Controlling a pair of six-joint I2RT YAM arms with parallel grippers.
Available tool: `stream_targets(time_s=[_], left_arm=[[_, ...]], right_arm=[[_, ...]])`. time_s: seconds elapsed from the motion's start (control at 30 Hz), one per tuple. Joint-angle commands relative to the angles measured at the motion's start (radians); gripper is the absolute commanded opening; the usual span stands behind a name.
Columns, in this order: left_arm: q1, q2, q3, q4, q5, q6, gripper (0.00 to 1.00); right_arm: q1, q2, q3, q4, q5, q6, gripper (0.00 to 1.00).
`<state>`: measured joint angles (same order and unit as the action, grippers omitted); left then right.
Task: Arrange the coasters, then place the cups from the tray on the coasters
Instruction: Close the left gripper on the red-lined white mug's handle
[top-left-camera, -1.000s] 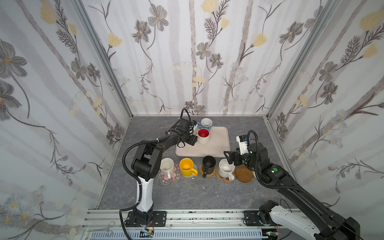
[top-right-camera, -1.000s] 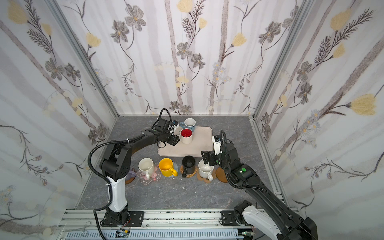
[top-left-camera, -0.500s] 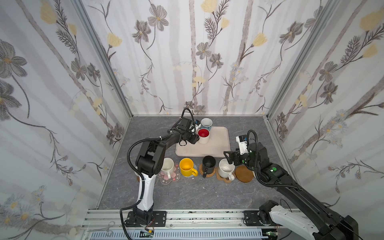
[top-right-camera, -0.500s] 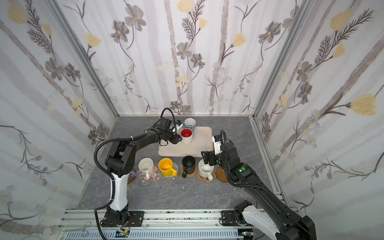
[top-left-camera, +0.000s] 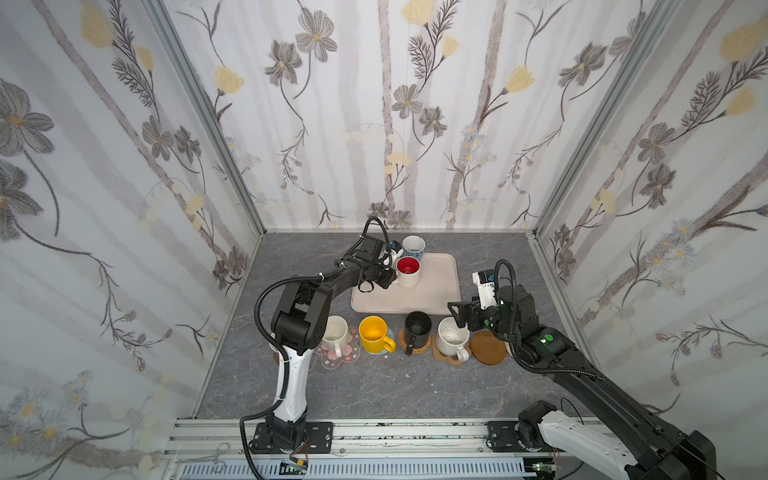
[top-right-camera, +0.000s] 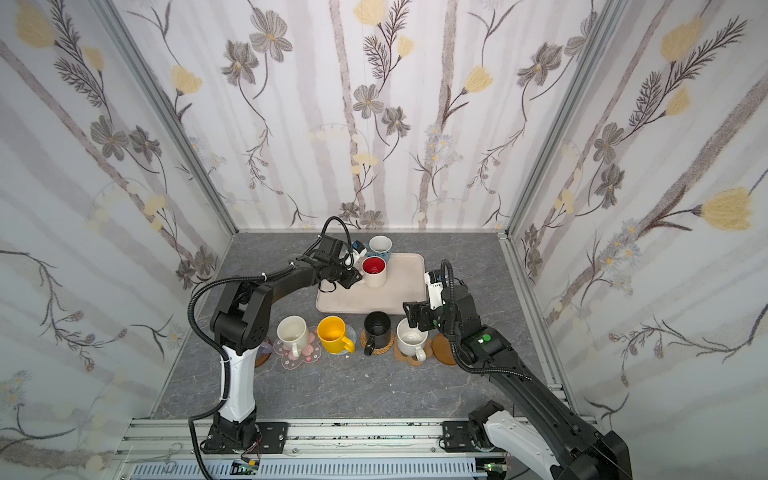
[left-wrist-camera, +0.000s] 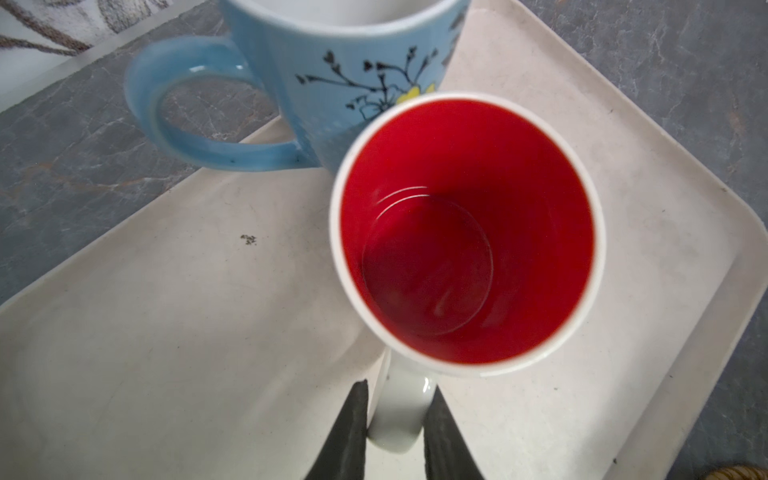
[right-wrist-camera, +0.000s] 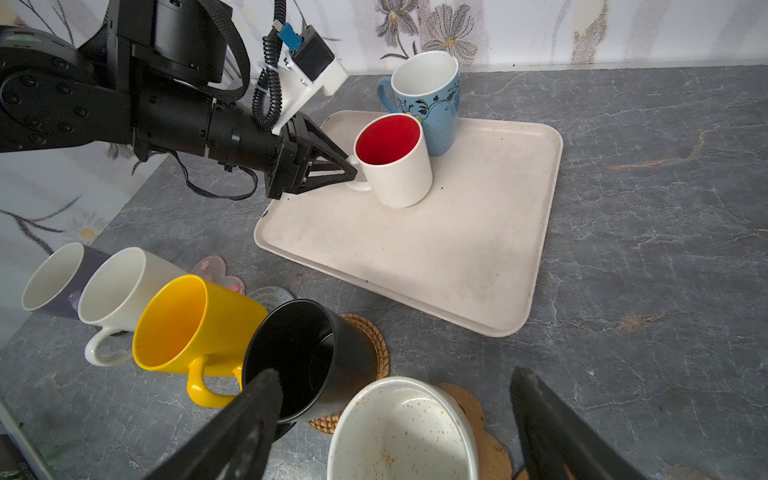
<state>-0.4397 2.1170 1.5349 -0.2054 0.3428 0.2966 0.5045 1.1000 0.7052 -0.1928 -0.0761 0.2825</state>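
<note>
1. Left gripper (left-wrist-camera: 397, 392) clamped on the handle of the red-inside mug (top-left-camera: 407, 271). The mug sits on the tray (top-left-camera: 438, 291), just beside the blue mug (top-left-camera: 413, 246).
2. Right gripper (right-wrist-camera: 397, 376) spread wide, holding nothing, over the speckled white mug (top-left-camera: 451, 337).

Grey marbled tabletop (top-left-camera: 374, 390) carries the cream tray (top-left-camera: 432, 291) and, nearer, a row of coasters (top-left-camera: 490, 350).
</note>
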Motion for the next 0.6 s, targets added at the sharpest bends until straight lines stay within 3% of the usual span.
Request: stream_targets(time_s=[0.0, 0.07, 0.2, 0.57], left_arm=[[-0.003, -0.015, -0.004, 0.021, 0.022, 0.012, 0.2], [-0.006, -0.018, -0.005, 0.021, 0.014, 0.013, 0.23], [-0.005, -0.012, 0.0, 0.021, -0.01, 0.016, 0.38], [-0.006, 0.024, 0.034, 0.02, -0.04, -0.001, 0.43]], right_arm=[[-0.001, 0.0, -0.007, 0.045, -0.005, -0.006, 0.87], [-0.002, 0.0, -0.006, 0.047, -0.005, -0.006, 0.87], [-0.003, 0.0, -0.007, 0.05, -0.008, -0.006, 0.87], [-0.007, -0.003, -0.011, 0.05, -0.011, -0.005, 0.87]])
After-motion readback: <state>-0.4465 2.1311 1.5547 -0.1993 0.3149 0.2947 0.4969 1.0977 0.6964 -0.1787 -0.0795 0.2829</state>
